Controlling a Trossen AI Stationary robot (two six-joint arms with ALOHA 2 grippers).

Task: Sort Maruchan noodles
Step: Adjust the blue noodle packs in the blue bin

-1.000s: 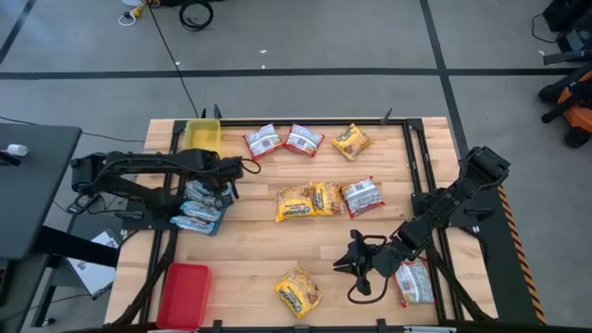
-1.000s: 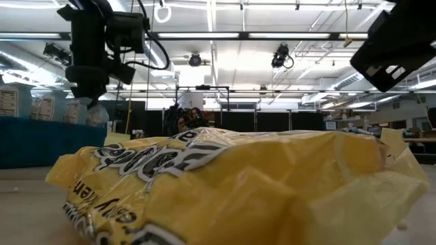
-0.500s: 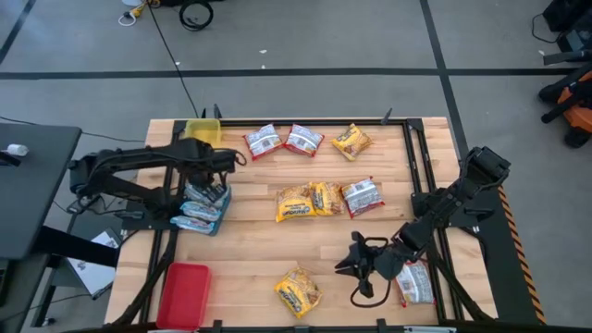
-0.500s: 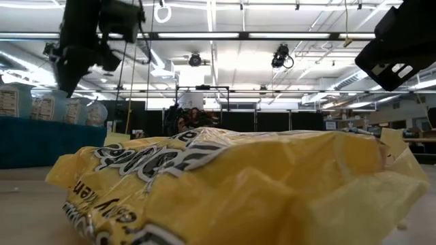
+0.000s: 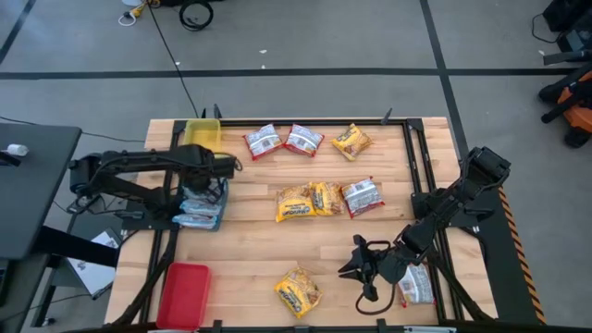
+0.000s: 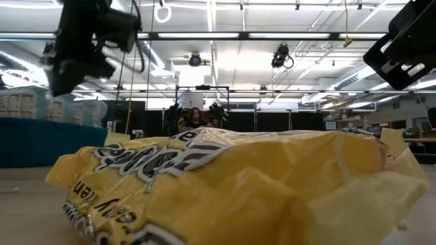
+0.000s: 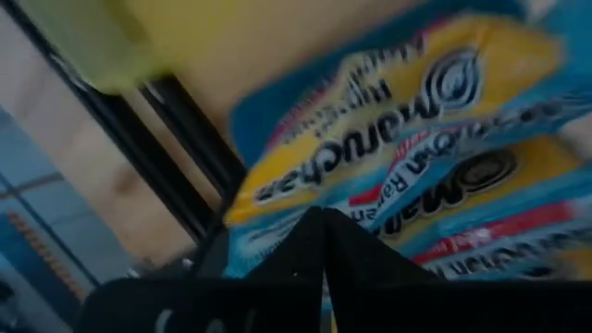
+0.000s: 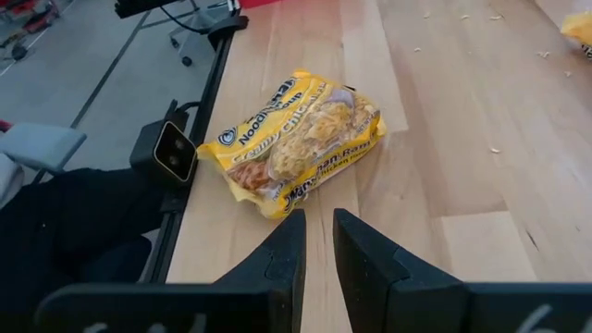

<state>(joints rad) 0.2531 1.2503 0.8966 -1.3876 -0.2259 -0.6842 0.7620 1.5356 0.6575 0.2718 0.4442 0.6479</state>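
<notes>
Landmark: yellow packet point(image 5: 298, 291) at the table's point(image 5: 250, 245) near edge, lying alone on bare wood.
Right gripper point(image 5: 358, 268): beside the yellow packet on the right-arm side, low over the wood, facing it. Fingers point(image 8: 289, 248) stand a narrow gap apart with nothing between them.
Key relation: the yellow packet lies straight ahead of the right gripper, in line with the finger gap and apart from it. In the right wrist view its long axis runs slantwise to the fingers' line, one corner turned toward them.
Nearer arm: right; the left arm is well away, across the table.
Left gripper point(image 5: 215, 165): over the blue stack point(image 5: 199, 208) in the blue tray at the left rail, far from the yellow packet. Fingers point(image 7: 319, 245) meet in a point, together, with nothing seen between them.
Other packets: a red packet point(image 5: 413, 282) lies by the right arm, on the far side of the gripper from the yellow packet; a middle cluster point(image 5: 326, 198) and a far row point(image 5: 301, 140) lie beyond it up the table.
Trays: red tray point(image 5: 184, 294) near the yellow packet toward the left arm; yellow tray point(image 5: 202, 135) at the far left corner.
High view only: the whole layout and which arm is nearer.
Right wrist view only: the packet's slant and the finger gap.
Left wrist view only: the stack's print, close below the closed tips.
Low view: the yellow packet point(image 6: 231, 187) fills the foreground; both arms' grippers show above it.
Judgement: the right arm looks set to go for the yellow packet; a wrist turn may be needed to square the fingers across it.
</notes>
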